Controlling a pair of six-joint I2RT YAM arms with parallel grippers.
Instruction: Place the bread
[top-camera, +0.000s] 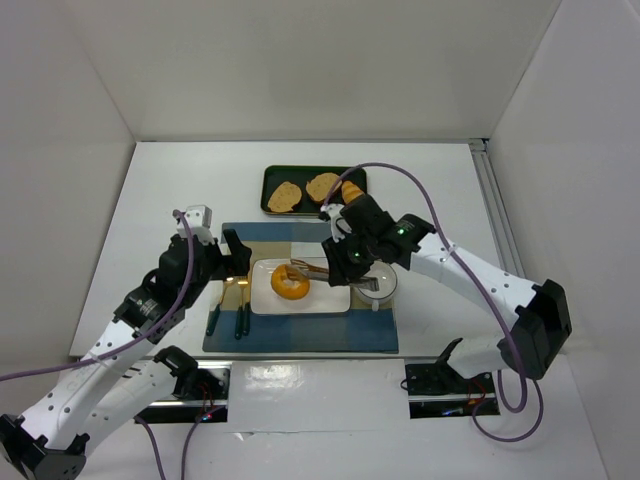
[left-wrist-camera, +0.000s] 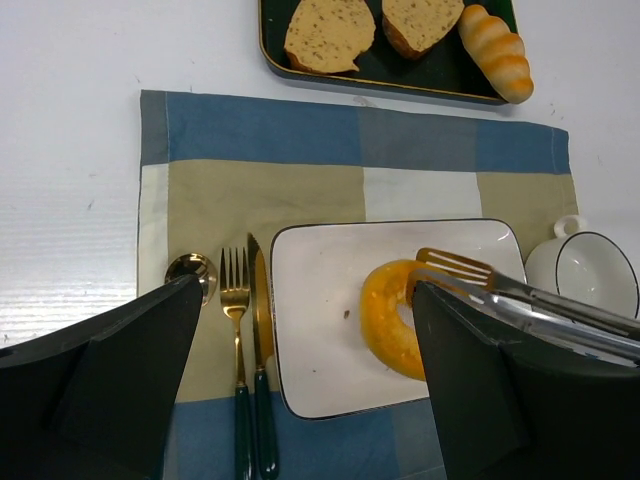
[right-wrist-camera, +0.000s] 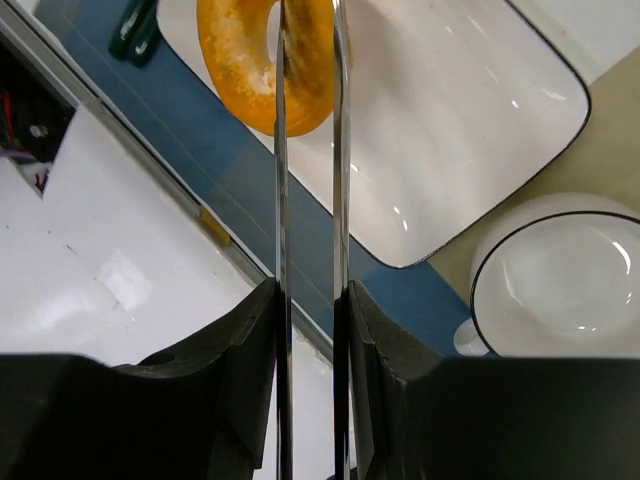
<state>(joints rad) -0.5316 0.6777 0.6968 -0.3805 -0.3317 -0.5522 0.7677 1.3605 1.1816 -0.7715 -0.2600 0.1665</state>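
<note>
The bread (top-camera: 291, 283) is a glossy golden-orange ring over the white rectangular plate (top-camera: 325, 302). My right gripper (top-camera: 347, 258) is shut on metal tongs (top-camera: 318, 271). The tongs pinch one side of the ring, with one arm through its hole. In the right wrist view my right gripper (right-wrist-camera: 310, 300) clamps the tongs (right-wrist-camera: 341, 150), and the bread (right-wrist-camera: 245, 70) hangs at their tips over the plate (right-wrist-camera: 450, 130). I cannot tell whether it touches the plate. My left gripper (top-camera: 232, 262) is open and empty above the cutlery. The left wrist view shows the bread (left-wrist-camera: 390, 325) tilted.
A checked placemat (top-camera: 300, 340) lies under the plate. A fork (left-wrist-camera: 233, 300), knife (left-wrist-camera: 258, 330) and spoon (left-wrist-camera: 190, 268) lie to its left. A white cup (top-camera: 386, 286) stands at its right. A dark tray (top-camera: 272, 176) behind holds two toast slices (top-camera: 285, 196) and a roll (top-camera: 352, 188).
</note>
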